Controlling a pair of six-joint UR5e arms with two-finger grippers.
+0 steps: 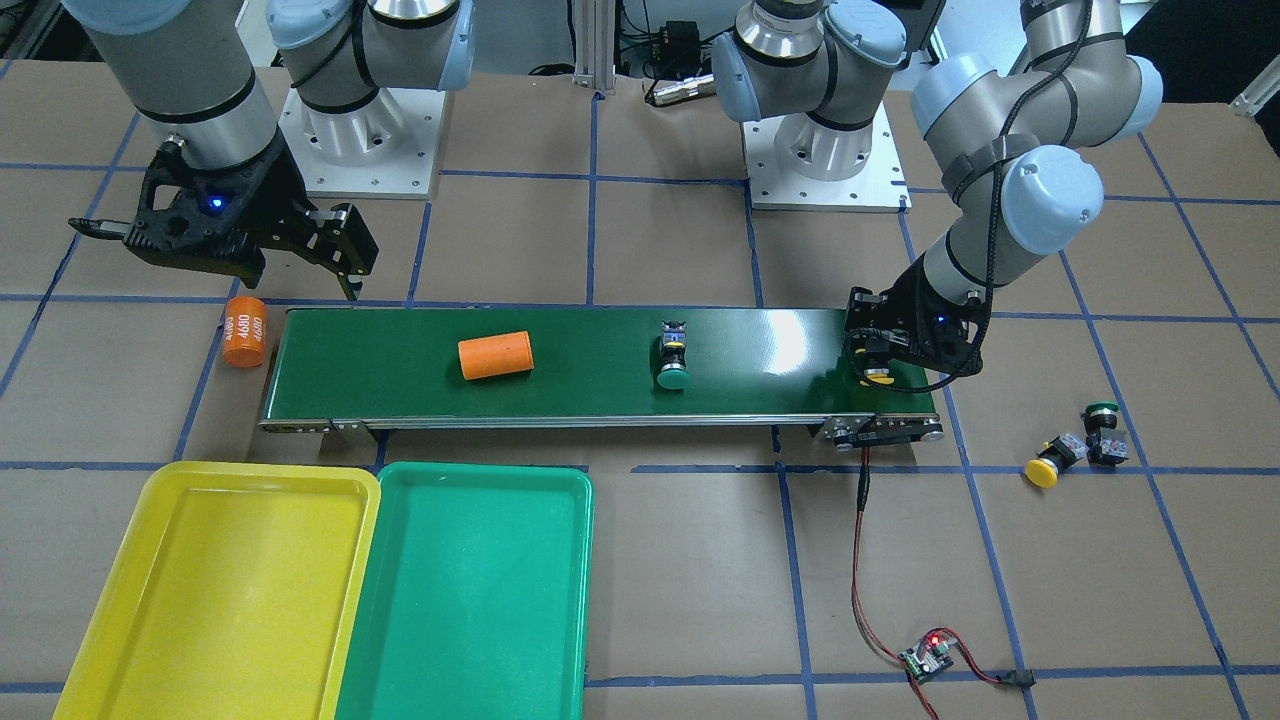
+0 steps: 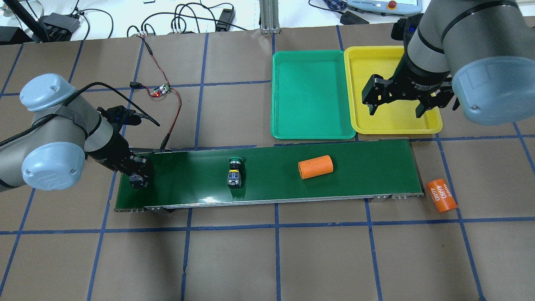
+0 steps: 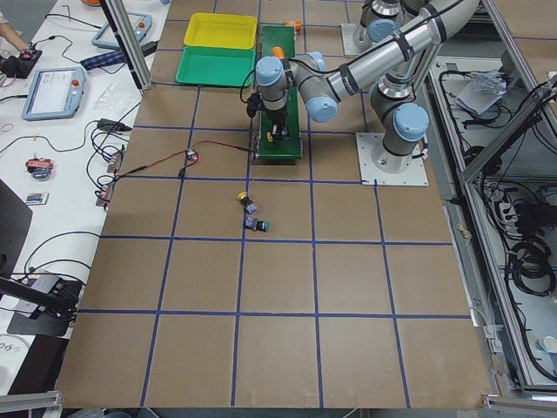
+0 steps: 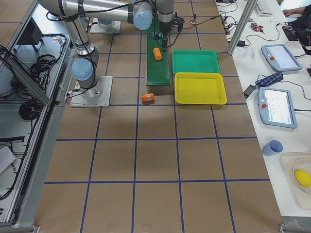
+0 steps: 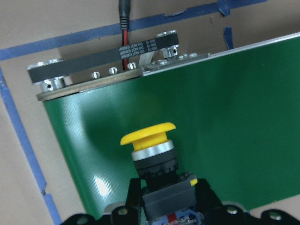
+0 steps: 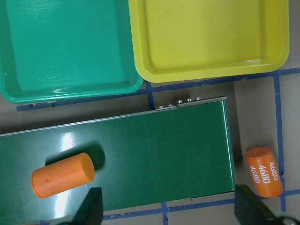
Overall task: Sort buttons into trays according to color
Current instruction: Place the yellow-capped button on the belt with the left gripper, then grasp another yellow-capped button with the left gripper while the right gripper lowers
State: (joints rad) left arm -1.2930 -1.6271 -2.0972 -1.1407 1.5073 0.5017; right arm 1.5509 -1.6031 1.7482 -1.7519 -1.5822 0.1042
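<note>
Loose yellow button (image 1: 1045, 468) and loose green button (image 1: 1100, 415) lie on table (image 1: 700, 560), off conveyor belt (image 2: 368, 167). Left gripper (image 2: 137, 180) clamps held yellow button (image 5: 154, 150) at belt end. Belt green button (image 2: 235, 171) sits mid-belt. Green tray (image 2: 311, 92), yellow tray (image 2: 376, 121) empty; right gripper (image 2: 396, 112) spread wide above tray end of belt. None sorted yet.

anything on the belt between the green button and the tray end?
Yes: an orange cylinder lies on its side on the conveyor belt, between the green button and the end beside the trays. The green tray and yellow tray hold nothing.
</note>
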